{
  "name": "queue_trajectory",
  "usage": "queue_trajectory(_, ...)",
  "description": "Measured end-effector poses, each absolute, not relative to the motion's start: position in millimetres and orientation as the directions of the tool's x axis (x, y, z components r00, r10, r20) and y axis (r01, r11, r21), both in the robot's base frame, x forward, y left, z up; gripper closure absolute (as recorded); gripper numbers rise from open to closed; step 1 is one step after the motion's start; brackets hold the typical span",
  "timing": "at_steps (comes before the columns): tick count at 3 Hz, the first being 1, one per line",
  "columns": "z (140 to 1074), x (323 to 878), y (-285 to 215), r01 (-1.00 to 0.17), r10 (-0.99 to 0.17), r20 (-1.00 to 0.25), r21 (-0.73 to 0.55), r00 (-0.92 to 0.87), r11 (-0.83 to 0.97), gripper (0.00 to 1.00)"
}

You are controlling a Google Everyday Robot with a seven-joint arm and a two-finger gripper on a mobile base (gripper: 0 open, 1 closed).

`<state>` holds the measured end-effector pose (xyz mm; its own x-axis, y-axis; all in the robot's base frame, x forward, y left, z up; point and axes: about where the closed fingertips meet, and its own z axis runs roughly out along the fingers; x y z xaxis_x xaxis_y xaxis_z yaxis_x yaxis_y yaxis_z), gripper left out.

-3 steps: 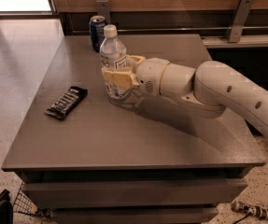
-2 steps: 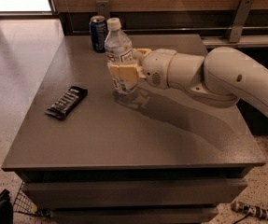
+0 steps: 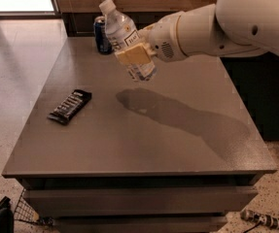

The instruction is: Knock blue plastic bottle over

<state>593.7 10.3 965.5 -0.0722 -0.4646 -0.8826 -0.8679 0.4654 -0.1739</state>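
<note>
Camera view, seen across the tabletop: a flat black-wrapped snack bar point(image 3: 70, 106) lay near the left edge of the grey-topped table point(image 3: 129, 149), and a short dark-blue metal soda can point(image 3: 101, 35) stood upright at the far edge. Just right of the can, the clear bluish plastic bottle with a white screw cap point(image 3: 118, 27) hung in the air above the table, cap tilted up and to the left, its base touching nothing. The two-finger gripper point(image 3: 136, 57), reaching in from the right on a white arm point(image 3: 236, 18), pinched the bottle's lower half, one tan finger pad point(image 3: 131, 56) lying across it. The knock-over looked half done: the bottle was tipped but not yet lying down. The next move would call for lowering it onto its side and letting go, clear of the can.
</note>
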Motion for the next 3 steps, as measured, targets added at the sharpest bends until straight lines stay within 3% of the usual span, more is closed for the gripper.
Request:
queue_trajectory(2,936,601,-8,-0.884,-0.656,-0.723,-0.138,-0.218,0.446,1.0)
queue_trajectory(3,915,605,-10,-0.887,-0.694,-0.669,-0.11,-0.267,0.448,1.0)
